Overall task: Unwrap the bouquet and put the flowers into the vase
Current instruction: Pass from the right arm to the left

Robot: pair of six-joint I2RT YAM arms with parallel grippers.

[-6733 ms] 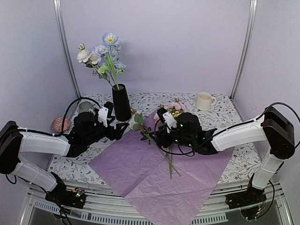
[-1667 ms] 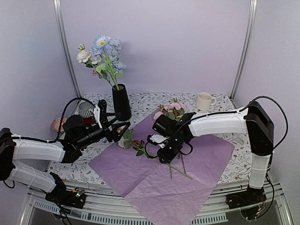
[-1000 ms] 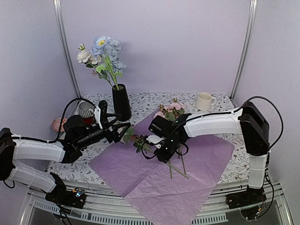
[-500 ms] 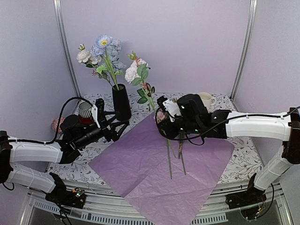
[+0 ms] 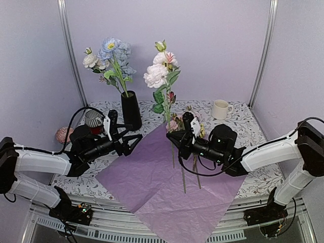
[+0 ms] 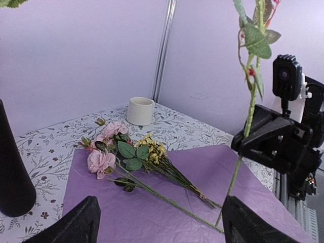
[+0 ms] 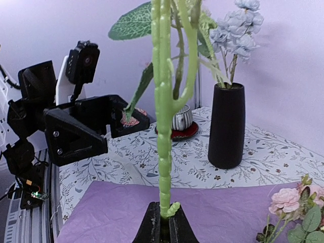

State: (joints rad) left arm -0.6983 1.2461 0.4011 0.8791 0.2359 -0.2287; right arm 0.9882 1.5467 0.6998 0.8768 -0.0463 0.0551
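The black vase (image 5: 131, 110) stands at the back left and holds pale blue and white flowers (image 5: 112, 55). My right gripper (image 5: 174, 137) is shut on the green stem (image 7: 163, 126) of a white and pink flower (image 5: 159, 71), held upright above the paper; its jaws pinch the stem's lower part (image 7: 165, 223). The bouquet is unwrapped: its lilac paper (image 5: 152, 187) lies flat with pink roses (image 6: 104, 152) and a yellow cluster (image 6: 152, 149) on it. My left gripper (image 5: 132, 142) hovers open near the vase (image 6: 12, 177), nothing between its fingers (image 6: 76, 225).
A cream mug (image 5: 220, 109) sits at the back right. A striped cup (image 5: 92, 119) on a red saucer and a pink ball (image 5: 64, 134) stand at the left, behind my left arm. Loose stems (image 5: 190, 174) lie on the paper under the right arm.
The right gripper has raised the white and pink flower from lying low over the paper to upright, and the right arm has swung round. The left gripper has stayed open, and has risen a little.
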